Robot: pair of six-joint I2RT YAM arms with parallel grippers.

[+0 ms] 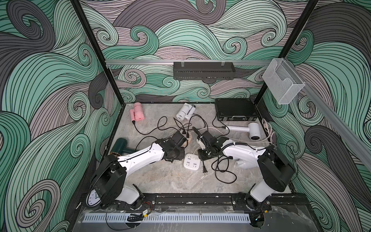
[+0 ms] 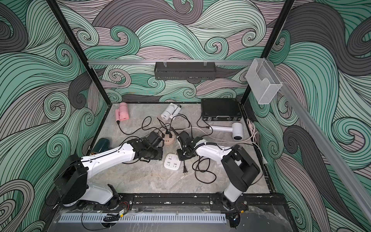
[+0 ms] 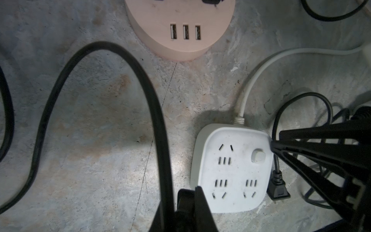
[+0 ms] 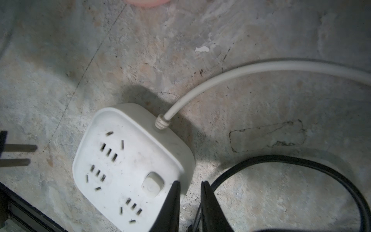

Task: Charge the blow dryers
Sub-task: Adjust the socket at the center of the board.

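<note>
1. Your left gripper (image 3: 183,200) is clamped on a black plug (image 4: 22,148). It hangs at 9 o'clock of the square white hub (image 3: 232,170), with the prongs aimed at the hub but short of it.
2. Your right gripper (image 4: 190,186) sits at that hub's 3 o'clock edge, jaws drawn to a narrow slit. A black cord (image 4: 281,160) shows low in the slit, and you cannot tell whether it is pinched.
3. A loose plug (image 1: 204,170) lies flat at the white hub's 5 o'clock, its cord looping off toward 3 o'clock.
4. The round peach hub (image 2: 167,140) is just at 12 o'clock of the white hub, with black plugs standing in its top.
5. Taking the table (image 1: 170,180) as the dial, with 12 o'clock at the back wall:
   - the pink dryer (image 1: 137,113) lies at 11 o'clock;
   - the folded white dryer (image 1: 183,112) lies at 12 o'clock;
   - the long-handled white dryer (image 1: 251,129) lies at 2 o'clock, in front of the black case (image 1: 234,109);
   - the dark green dryer (image 1: 121,144) lies at 9 o'clock, by your left arm;
   - the last white dryer (image 1: 243,163) is at 4 o'clock, mostly hidden under your right arm.
</note>
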